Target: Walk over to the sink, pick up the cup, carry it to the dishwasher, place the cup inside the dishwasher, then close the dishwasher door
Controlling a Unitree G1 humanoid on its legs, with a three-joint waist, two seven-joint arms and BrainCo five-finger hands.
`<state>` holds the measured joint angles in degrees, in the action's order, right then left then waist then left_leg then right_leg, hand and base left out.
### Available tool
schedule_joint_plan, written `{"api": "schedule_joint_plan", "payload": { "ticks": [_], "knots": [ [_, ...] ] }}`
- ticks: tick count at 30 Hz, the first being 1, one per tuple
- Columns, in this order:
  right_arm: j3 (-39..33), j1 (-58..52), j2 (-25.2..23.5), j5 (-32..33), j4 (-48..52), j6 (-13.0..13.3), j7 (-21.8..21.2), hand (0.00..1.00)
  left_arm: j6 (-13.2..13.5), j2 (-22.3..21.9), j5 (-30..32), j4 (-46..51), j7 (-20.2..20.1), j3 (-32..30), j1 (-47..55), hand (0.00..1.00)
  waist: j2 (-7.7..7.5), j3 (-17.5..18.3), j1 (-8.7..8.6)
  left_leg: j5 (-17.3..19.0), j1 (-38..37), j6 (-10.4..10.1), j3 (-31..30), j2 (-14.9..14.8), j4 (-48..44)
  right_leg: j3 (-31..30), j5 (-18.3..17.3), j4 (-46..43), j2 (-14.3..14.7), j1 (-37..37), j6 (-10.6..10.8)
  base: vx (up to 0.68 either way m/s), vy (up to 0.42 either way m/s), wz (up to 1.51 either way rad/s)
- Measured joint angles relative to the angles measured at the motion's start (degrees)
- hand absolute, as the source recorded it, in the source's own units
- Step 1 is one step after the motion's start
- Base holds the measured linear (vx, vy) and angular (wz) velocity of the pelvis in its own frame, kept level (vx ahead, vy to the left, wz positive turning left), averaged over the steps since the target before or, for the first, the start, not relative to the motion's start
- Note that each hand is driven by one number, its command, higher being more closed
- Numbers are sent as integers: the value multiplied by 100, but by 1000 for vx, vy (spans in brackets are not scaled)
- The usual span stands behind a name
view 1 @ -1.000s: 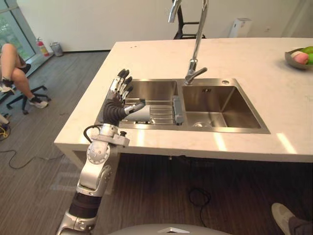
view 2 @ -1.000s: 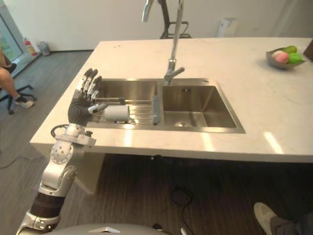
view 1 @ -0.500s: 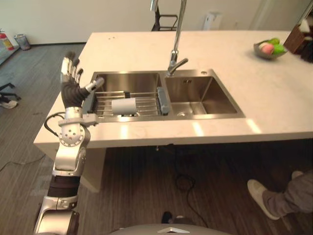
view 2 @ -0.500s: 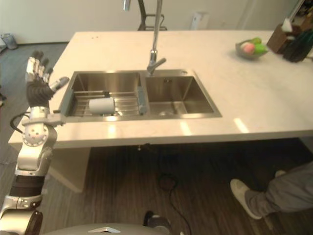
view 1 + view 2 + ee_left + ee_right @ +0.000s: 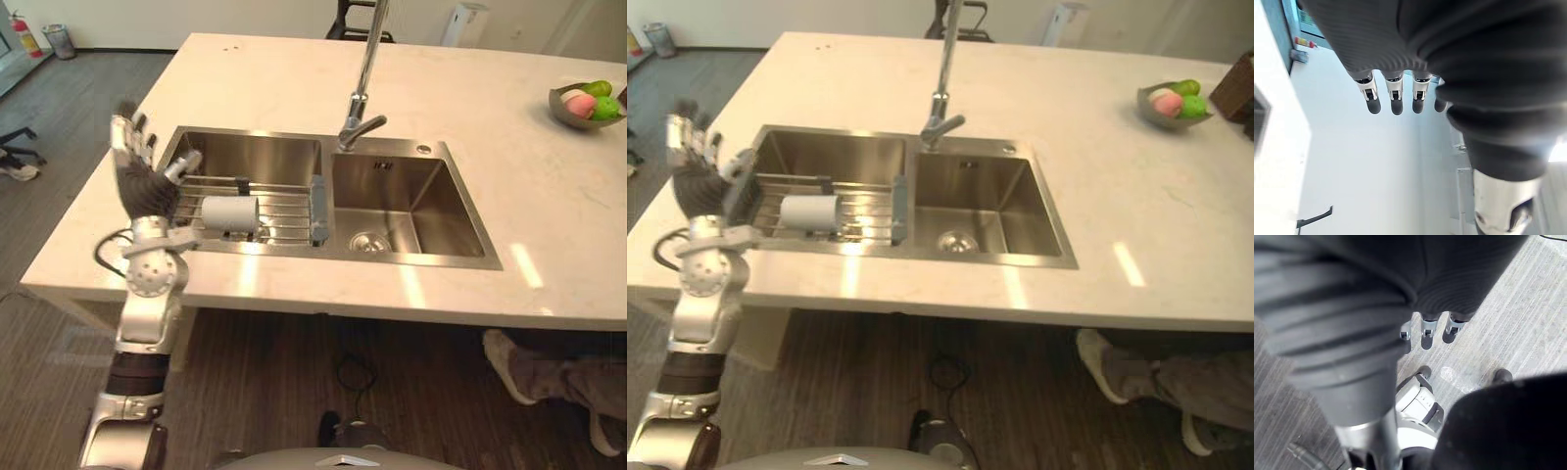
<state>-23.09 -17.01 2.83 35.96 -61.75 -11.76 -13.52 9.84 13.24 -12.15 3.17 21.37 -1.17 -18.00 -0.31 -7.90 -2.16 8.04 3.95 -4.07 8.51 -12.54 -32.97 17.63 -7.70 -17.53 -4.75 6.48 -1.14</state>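
Since a second ago the camera has swung, and the left hand (image 5: 140,176) now shows clear of the cup (image 5: 231,213), by the sink's (image 5: 441,211) left rim. Bare counter (image 5: 245,78) surrounds the basins. The cup lies sideways on a wire rack (image 5: 284,211) in the left basin, with the faucet (image 5: 355,125) behind. The left hand is raised, fingers straight and spread. The right hand (image 5: 1428,325) hangs above the floor, fingers relaxed.

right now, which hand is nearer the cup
Left. The left hand is raised at the sink's left rim, just beside the cup lying on the rack. The right hand hangs low over the floor, away from the sink.
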Motion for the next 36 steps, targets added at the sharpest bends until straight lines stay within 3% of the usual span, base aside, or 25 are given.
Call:
{"api": "schedule_joint_plan", "payload": {
  "ticks": [1, 2, 5, 7, 8, 10, 12, 14, 21, 28, 36],
  "knots": [
    [-9, 65, 30, 226, 4, -73, 40, 0, 2, -60, 1, -37, -8, 17, 60, 0, 36, -207, 44, 179, 442, -7, -242, -92, -982, 56, -101, 98, 54, -360, -14, -129, -127, 12],
    [-4, 46, 57, 355, 2, -144, 57, 0, 18, -72, 1, -33, -31, 25, 146, 0, 39, -255, 68, 353, 612, -98, -248, -86, -932, 98, -114, 175, 69, -557, -51, -43, -82, 4],
    [269, -78, 167, 520, 17, -312, 152, 0, 60, -71, 10, 119, -145, 205, 229, 0, 56, -299, 184, 228, 830, 62, -53, 86, 374, 208, -250, 261, 45, -970, -15, 154, -14, 9],
    [403, -79, 305, 434, 109, -419, 153, 0, 162, -74, 8, 421, -222, 263, 400, 0, 137, -276, 242, -987, 851, 14, 119, 204, 1141, 185, -398, 129, 72, -1055, 153, 187, 48, -7],
    [478, -106, 349, 414, 202, -426, 154, 0, 237, -50, 3, 637, -290, 317, 484, 0, 237, -216, 218, -1332, 781, 213, 321, 214, 1334, 170, -564, -36, 76, -1066, 246, 228, 125, 23],
    [482, -94, 270, 433, 221, -409, 177, 0, 294, -31, -7, 888, -455, 377, 474, 0, 64, -215, 244, -1335, 581, 240, 374, 464, 1903, 201, -702, -180, -144, -979, 370, 209, 155, 29],
    [486, -87, 270, 521, 211, -392, 175, 0, 293, -24, -25, 954, -561, 385, 471, 0, 58, -215, 398, -1378, 474, 289, 468, 596, 2289, 65, -740, -147, -208, -893, 360, 126, 108, 0],
    [491, -95, 269, 526, 190, -377, 173, 0, 293, -24, -44, 955, -567, 401, 484, 0, 58, -215, 412, -1448, 349, 286, 549, 669, 2472, -4, -738, -91, -239, -938, 379, 71, 57, -1],
    [675, -220, 443, 529, 225, -256, 249, 0, 161, -60, -62, 1177, -868, 890, 649, 0, 290, -32, 368, -1591, -59, 199, 733, 718, 3029, -88, -668, 71, -245, -1058, 387, 12, 2, -11],
    [689, -313, 429, 547, 227, -221, 301, 0, -131, -86, 1861, 565, -904, 1188, 901, 0, 302, 95, 367, -1590, -114, 195, 737, 740, 3105, 33, -571, 231, -244, -1213, 474, 19, 4, 6],
    [644, -352, 428, 759, 225, -359, 418, 0, -556, 0, 2563, 218, -387, 1273, 905, 0, 332, 207, 326, -1453, -211, 144, 995, 694, 3100, -91, -545, 254, -241, -1250, 496, -2, 8, -7]
  ]
}}
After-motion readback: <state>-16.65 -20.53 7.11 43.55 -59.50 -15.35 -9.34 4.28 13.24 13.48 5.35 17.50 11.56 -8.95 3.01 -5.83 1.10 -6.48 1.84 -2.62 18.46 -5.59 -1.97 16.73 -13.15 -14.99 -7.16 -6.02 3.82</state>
